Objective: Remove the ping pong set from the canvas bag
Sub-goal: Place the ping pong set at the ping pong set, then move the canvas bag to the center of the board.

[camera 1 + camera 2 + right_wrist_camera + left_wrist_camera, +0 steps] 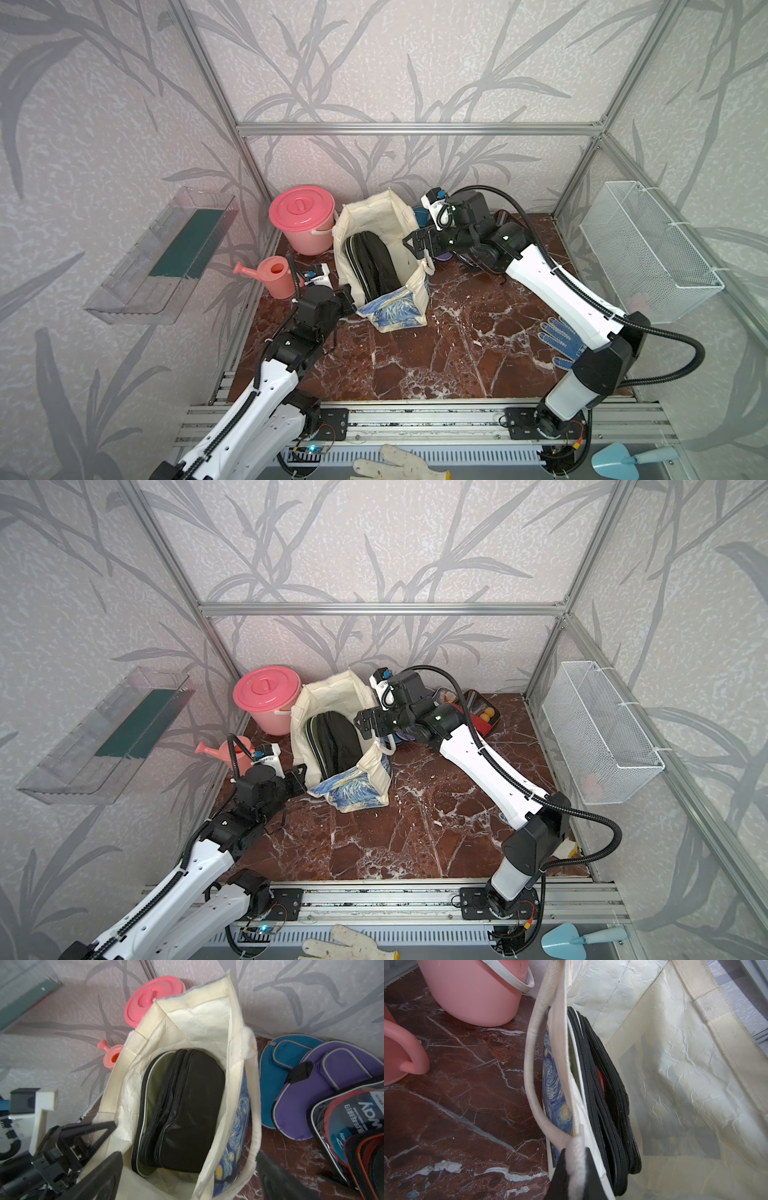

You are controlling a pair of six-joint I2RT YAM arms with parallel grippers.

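On my feed the canvas bag (376, 216) stands open on the veined red-brown marble tabletop (415, 365). It is boxy, with a cream lining crinkled like paper and a blue swirl print outside. My left gripper (576, 1159) is clenched on the bag's rim where the woven white handle (530, 1059) joins. My right gripper (413, 246) hangs at the rim on its own side, jaws spread wide, grasping nothing. The ping pong set is split. A black zippered case (191, 1109) and an olive case (150, 1084) with white piping stand on edge inside the bag. A teal case (276, 1076), a purple case (324, 1093) and a clear case (353, 1120) showing a red paddle lie on the table beside it. The clear case carries white lettering that I cannot read with confidence.
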